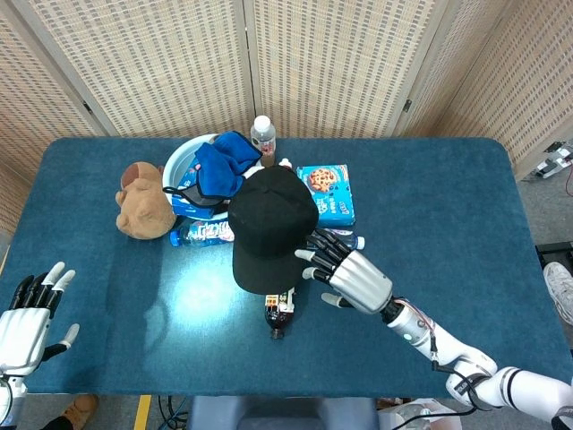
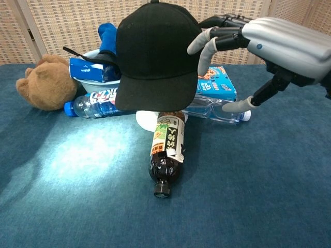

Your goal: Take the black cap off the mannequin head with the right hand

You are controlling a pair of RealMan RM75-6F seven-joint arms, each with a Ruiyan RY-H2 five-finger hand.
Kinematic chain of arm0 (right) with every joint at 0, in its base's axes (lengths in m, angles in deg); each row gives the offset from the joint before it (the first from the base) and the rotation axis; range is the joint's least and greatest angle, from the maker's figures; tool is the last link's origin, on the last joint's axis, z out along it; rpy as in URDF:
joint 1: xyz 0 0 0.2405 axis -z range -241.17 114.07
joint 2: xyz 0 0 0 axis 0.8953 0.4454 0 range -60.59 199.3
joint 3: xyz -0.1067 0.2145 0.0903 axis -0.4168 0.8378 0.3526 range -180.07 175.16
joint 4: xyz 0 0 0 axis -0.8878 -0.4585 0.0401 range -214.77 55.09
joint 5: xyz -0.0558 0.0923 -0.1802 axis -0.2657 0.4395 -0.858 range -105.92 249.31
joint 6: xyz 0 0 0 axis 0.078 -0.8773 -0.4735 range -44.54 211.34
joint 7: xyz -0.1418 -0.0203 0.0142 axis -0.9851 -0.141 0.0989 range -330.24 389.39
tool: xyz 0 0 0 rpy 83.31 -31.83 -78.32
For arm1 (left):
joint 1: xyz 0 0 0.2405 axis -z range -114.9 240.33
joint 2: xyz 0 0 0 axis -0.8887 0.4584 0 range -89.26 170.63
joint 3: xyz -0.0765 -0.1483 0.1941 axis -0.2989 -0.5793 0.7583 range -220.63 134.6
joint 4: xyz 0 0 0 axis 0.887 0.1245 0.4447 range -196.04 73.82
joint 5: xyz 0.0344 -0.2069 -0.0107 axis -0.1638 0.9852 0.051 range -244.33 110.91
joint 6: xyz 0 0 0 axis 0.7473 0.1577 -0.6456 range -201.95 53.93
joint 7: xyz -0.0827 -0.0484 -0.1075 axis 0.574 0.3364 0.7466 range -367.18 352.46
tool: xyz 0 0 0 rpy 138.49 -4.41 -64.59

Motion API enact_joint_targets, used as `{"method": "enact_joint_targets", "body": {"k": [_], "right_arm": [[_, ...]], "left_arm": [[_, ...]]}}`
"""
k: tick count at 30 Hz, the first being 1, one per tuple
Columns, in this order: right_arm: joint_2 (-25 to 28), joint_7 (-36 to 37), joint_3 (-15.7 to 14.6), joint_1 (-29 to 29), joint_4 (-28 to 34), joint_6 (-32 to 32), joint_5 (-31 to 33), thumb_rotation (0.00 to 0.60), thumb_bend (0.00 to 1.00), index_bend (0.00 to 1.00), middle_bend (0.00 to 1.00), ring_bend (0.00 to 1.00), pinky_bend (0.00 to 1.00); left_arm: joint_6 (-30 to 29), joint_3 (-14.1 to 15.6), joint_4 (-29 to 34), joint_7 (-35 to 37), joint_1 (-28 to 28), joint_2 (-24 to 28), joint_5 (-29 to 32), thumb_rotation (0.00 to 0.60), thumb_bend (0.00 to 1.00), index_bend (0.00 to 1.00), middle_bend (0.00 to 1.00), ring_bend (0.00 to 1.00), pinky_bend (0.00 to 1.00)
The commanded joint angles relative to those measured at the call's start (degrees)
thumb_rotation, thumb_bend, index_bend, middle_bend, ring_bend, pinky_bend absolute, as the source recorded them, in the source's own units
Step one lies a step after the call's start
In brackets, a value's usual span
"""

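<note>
Right hand (image 1: 356, 276): silver-grey metallic back shell, black finger segments, pale grey fingertips (image 2: 195, 45). One small blue dot on the shell, seen in chest view. Wrist is white with thin exposed cables; white forearm behind. Left hand (image 1: 25, 313): same silver shell, black fingers, whitish tips.

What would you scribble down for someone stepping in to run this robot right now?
Right hand: open, fingers spread beside the black fabric baseball cap, at its right side, gripping nothing; contact cannot be judged.
Left hand: open, idle at the near left table edge.
The cap sits on the white mannequin head, mostly hidden beneath it, at mid-table; a dark brown drink bottle lies in front.
Done: the reach only.
Left: grasp the cap and lift it off.
</note>
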Motion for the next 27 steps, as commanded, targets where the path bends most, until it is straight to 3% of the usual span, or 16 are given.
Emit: {"method": "enact_joint_targets", "body": {"k": [1, 15, 27], "right_arm": [[-2.1, -0.3, -0.2, -1.3, -2.3, -0.7, -0.4, 0.600, 0.07, 0.43, 0.21, 0.02, 0.00], [-9.4, -1.7, -0.4, -4.6, -11.3, -3.5, 0.4, 0.600, 0.05, 0.38, 0.18, 0.01, 0.00], [-13.4, -3.3, -1.0, -7.1, -15.3, -4.1, 1.0, 0.600, 0.05, 0.35, 0.17, 0.00, 0.00]], "left_arm": [[0.1, 0.0, 0.1, -0.1, 0.0, 0.1, 0.1, 0.600, 0.28, 0.06, 0.00, 0.06, 0.00], [0.9, 0.0, 0.2, 0.1, 0.4, 0.2, 0.7, 0.600, 0.28, 0.06, 0.00, 0.07, 0.00], [1.3, 0.1, 0.0, 0.6, 0.5, 0.4, 1.2, 0.600, 0.28, 0.06, 0.00, 0.07, 0.00]]}}
